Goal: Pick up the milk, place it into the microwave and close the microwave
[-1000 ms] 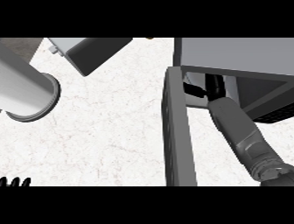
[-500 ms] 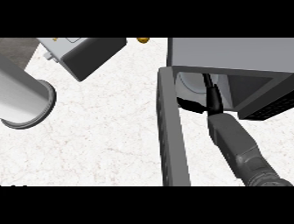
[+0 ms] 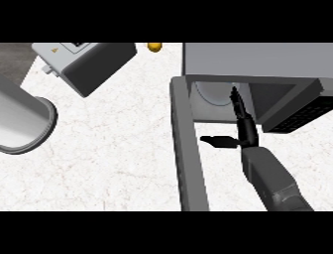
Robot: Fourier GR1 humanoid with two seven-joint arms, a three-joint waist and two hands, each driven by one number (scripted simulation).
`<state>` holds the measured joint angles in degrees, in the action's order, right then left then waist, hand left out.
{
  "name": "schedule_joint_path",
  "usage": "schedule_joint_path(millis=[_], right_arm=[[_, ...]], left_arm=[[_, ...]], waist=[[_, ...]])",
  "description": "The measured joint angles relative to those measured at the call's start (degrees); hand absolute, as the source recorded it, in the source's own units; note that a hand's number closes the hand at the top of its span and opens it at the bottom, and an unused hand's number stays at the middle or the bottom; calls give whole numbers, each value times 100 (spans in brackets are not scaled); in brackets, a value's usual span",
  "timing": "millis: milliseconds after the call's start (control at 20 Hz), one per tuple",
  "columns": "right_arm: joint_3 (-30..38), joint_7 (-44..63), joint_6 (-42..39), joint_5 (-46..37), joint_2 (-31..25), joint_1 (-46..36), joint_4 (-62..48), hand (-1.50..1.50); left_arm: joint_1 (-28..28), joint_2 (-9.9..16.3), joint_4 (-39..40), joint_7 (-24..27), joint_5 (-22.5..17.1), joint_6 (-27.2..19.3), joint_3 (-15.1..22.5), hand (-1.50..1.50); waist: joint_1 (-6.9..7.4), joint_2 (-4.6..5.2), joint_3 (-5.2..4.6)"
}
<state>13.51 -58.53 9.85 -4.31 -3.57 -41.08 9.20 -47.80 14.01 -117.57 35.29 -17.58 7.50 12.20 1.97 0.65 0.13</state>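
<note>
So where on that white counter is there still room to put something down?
The widest bare patch of white marble counter lies between the big grey cylinder at left, the grey box appliance behind, and the open grey microwave door. It is crowded at the grey microwave mouth, where the black right hand reaches in.

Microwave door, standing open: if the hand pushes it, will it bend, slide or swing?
Probably swing: the microwave door is a straight slab joined to the microwave at one end, so it looks stiff and hinged. The boxy microwave seems heavy enough to stay put. The right hand is open, suited to pushing.
</note>
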Motion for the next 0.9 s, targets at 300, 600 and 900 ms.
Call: schedule_joint_path(millis=[300,600,900], right_arm=[[-203,-48,-619,-96,-108,514,207,-150],[-262,-78,-866,-18,-310,1226,718,-150],[-267,-58,-1220,140,-687,1900,1386,150]], left_arm=[[211,7,218,-161,241,6,109,-150],[439,-121,417,-308,470,-41,343,-150],[990,-128,828,-547,849,77,723,-150]], waist=[[-119,-44,-6],[-195,-71,-12],[-263,-82,-16]])
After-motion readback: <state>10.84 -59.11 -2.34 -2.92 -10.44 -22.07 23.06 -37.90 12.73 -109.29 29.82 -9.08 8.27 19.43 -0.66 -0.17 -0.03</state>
